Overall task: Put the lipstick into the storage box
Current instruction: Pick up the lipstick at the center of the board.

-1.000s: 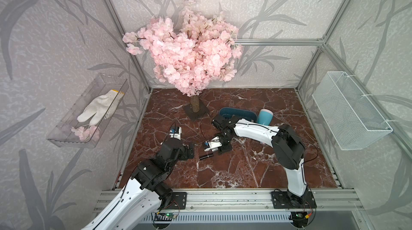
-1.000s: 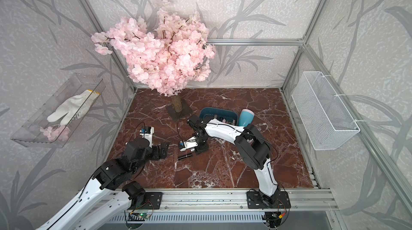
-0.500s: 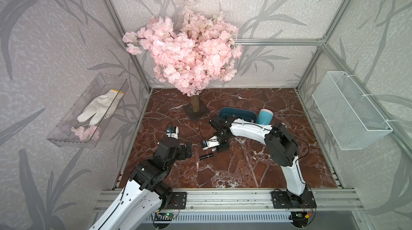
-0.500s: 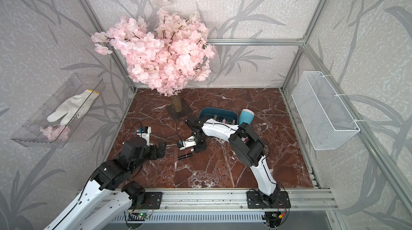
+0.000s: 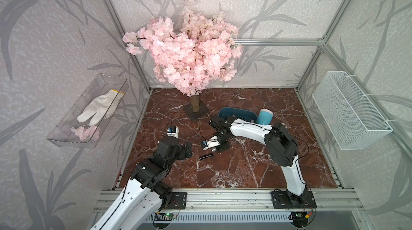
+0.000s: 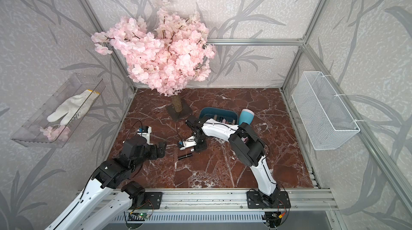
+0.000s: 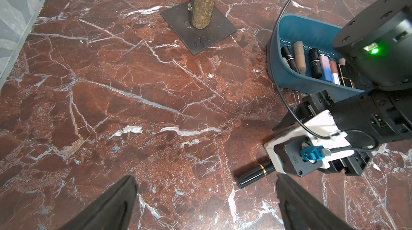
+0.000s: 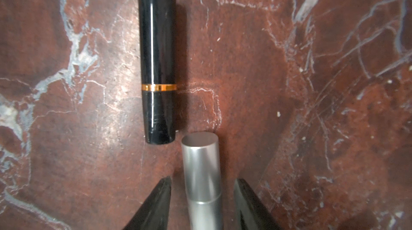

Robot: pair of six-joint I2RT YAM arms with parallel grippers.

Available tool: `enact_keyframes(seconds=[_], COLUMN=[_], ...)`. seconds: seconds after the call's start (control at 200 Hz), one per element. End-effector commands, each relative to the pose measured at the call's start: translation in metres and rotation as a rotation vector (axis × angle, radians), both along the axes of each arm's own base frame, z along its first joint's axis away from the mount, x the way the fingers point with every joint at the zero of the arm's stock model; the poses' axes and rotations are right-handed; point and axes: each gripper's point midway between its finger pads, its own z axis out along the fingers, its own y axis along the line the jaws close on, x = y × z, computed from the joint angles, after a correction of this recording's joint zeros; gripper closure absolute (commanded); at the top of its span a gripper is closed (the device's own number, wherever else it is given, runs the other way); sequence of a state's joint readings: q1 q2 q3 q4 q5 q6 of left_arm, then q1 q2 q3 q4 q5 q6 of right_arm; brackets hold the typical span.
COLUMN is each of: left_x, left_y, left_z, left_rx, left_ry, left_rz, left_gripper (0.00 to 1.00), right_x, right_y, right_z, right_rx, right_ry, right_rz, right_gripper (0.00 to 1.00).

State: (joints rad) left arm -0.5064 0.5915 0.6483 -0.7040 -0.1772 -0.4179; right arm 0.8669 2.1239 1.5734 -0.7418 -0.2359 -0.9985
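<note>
Two lipsticks lie on the marble floor: a black lipstick (image 5: pixel 206 156) (image 6: pixel 185 156) (image 7: pixel 255 175) (image 8: pixel 158 61) with a gold band, and a silver lipstick (image 8: pixel 201 173) just beside its end. My right gripper (image 5: pixel 219 147) (image 8: pixel 202 182) points down over the silver one, open, one finger on each side with a small gap. The storage box (image 5: pixel 236 111) (image 6: pixel 217 110) (image 7: pixel 301 81), a teal tub, stands behind the right arm and holds several lipsticks. My left gripper (image 5: pixel 188 149) (image 7: pixel 205 179) hovers wide open and empty, left of the black lipstick.
A pale blue cup (image 5: pixel 265 116) stands against the box's right end. The blossom tree's trunk and metal base plate (image 5: pixel 196 110) are behind and to the left. A white wire basket (image 5: pixel 347 108) and a clear tray (image 5: pixel 89 110) with a glove hang on the side walls.
The right gripper's jaws have narrowed round the silver lipstick. Both arms have barely shifted, and the lipsticks lie where they were.
</note>
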Motion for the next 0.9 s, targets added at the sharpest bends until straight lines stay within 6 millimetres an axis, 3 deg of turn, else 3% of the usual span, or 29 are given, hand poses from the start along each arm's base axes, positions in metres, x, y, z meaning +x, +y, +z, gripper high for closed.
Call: enact_keyframes(seconds=[0.0,0.15,0.535,0.735,0.895], left_x=[0.001,0.002,0.006,0.009,0.012], left_y=[-0.002,-0.004,-0.007,-0.004,-0.003], left_z=[0.004,0.004,0.002,0.006,0.009], left_rx=[-0.003,-0.011,-0.018,-0.019,-0.041], left_ry=[-0.004,0.000,-0.001,-0.016,-0.027], left_rz=[-0.016,-0.024,-0.023,-0.001,0.021], left_gripper=[0.00,0.00,0.00,0.00,0.00], right_x=[-0.009,-0.010,-0.004,-0.003,-0.002], right_y=[-0.009,-0.012,-0.008,0.001,0.013], right_z=[-0.018,-0.025,-0.008,0.014,0.048], right_rx=[-0.053,-0.073,-0.036,0.034,0.157], right_ry=[0.039,0.052,0.017,0.015,0.039], right_rz=[0.008,0.002,-0.047,-0.094,-0.210], right_gripper=[0.50,0.51,0.77,0.83,0.83])
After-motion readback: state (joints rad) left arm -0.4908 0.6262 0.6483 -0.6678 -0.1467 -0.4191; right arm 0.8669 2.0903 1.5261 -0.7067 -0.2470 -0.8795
